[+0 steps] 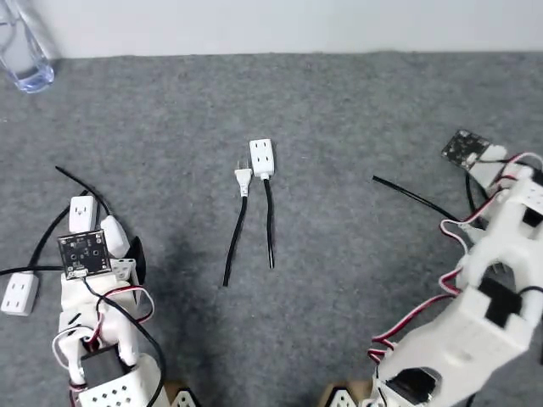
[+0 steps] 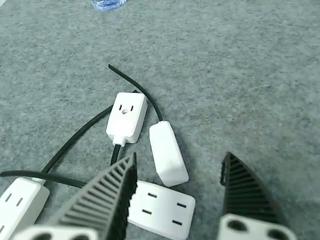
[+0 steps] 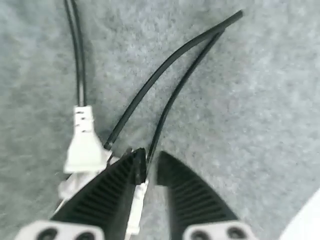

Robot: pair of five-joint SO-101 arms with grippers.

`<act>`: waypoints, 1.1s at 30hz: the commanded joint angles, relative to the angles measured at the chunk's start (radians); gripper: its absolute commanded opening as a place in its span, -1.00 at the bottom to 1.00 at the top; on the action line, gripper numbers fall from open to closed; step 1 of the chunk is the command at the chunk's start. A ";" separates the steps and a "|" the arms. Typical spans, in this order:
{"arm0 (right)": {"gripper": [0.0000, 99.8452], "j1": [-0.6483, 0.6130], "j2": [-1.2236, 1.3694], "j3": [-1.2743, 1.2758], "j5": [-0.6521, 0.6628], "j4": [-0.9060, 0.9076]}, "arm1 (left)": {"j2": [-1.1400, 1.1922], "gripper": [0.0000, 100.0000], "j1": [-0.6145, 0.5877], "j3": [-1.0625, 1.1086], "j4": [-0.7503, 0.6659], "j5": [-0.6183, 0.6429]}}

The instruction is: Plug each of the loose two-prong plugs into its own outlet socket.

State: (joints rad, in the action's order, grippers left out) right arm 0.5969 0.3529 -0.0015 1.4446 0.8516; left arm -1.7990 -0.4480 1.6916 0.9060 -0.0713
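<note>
Grasping looked the step in hand: the right gripper, far right of the white rectangular centre socket, was nearly shut on nothing above a slim white two-prong plug; next, its prongs would need aligning. The left gripper, far left of it, hung released. No plug was held

grey carpet meets a white wall at the far edge.

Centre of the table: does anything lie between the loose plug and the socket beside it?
Nothing visible does. The loose plug lies right beside the outlet socket on the grey mat, with no object between them.
</note>
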 commanded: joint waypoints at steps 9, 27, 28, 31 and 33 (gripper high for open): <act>-0.98 0.188 0.283 -0.482 0.100 0.036 | -0.005 -0.48 0.006 -0.008 -0.017 0.003; -0.98 0.153 0.576 -1.043 0.127 0.829 | -0.005 -0.48 0.006 -0.008 -0.017 0.005; -0.98 0.143 0.576 -1.049 0.127 0.872 | -0.005 -0.48 0.006 -0.008 -0.015 0.005; -0.98 0.107 0.576 -1.053 0.123 0.944 | -0.005 -0.48 0.006 -0.008 -0.014 0.005; -0.98 0.099 0.575 -1.059 0.101 0.940 | -0.005 -0.48 0.006 -0.008 -0.014 0.005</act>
State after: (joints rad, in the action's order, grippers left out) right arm 0.7227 0.9344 -0.9989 1.5597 1.7507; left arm -1.7990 -0.4480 1.6916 0.9060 -0.0713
